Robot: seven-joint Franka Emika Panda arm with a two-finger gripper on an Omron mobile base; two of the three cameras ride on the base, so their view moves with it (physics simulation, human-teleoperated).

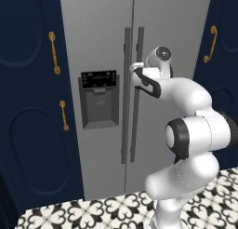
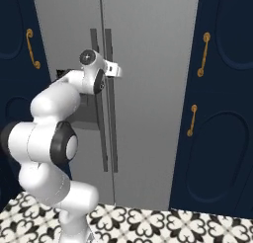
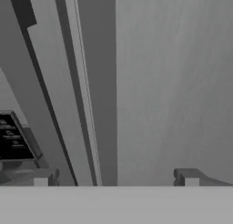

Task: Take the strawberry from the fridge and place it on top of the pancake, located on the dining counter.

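Fridge [image 1: 102, 46] doors closed; tool [image 3: 116, 180] spread wide, empty, at dark bar handles [image 1: 133, 97]; navy cabinets [image 1: 28, 107] flank fridge.

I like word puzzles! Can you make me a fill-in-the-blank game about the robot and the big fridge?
1. Both doors of the fridge are ____.
2. The claw is ____, holding nothing.
3. The water dispenser sits on the fridge's ____ door.
4. The navy cabinets have ____ handles.

Missing words: closed, open, left, gold.

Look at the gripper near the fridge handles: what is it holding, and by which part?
Nothing. The gripper is open, its fingertips apart before the closed fridge, near its right door handle.
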